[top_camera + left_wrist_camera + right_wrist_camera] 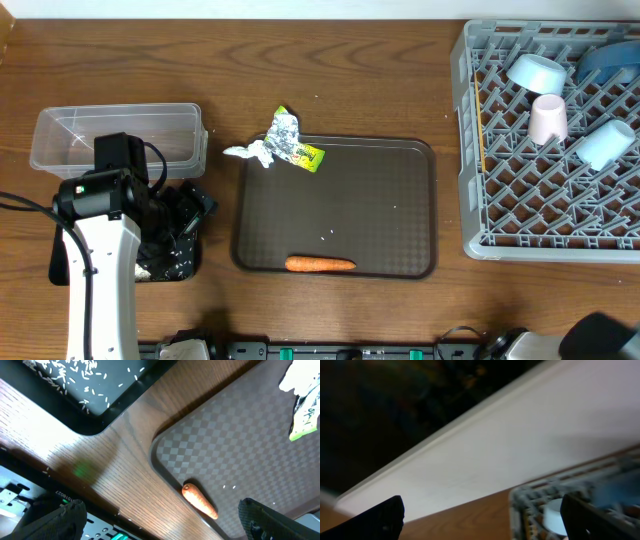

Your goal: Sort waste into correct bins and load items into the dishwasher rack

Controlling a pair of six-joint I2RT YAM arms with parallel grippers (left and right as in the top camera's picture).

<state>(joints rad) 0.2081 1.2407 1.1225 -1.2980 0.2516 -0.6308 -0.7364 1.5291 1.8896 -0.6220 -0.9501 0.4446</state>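
Carrot [320, 264] lies on the serving tray [400, 200], near edge; foil [285, 128] and wrapper [306, 156] at its far-left corner. Left gripper [160, 512], left of the tray, gapes wide, empty; right gripper [480, 515] likewise.

- Left arm [100, 260] stretches forward on its own side, white forearm, black wrist bent to the right.
- Left gripper [185, 215] points down, jaws spread wide.
- Right arm [600, 338] sits tucked back (only a dark bit shows from above).
- Right gripper [480, 520] gapes wide too, camera tipped upward.
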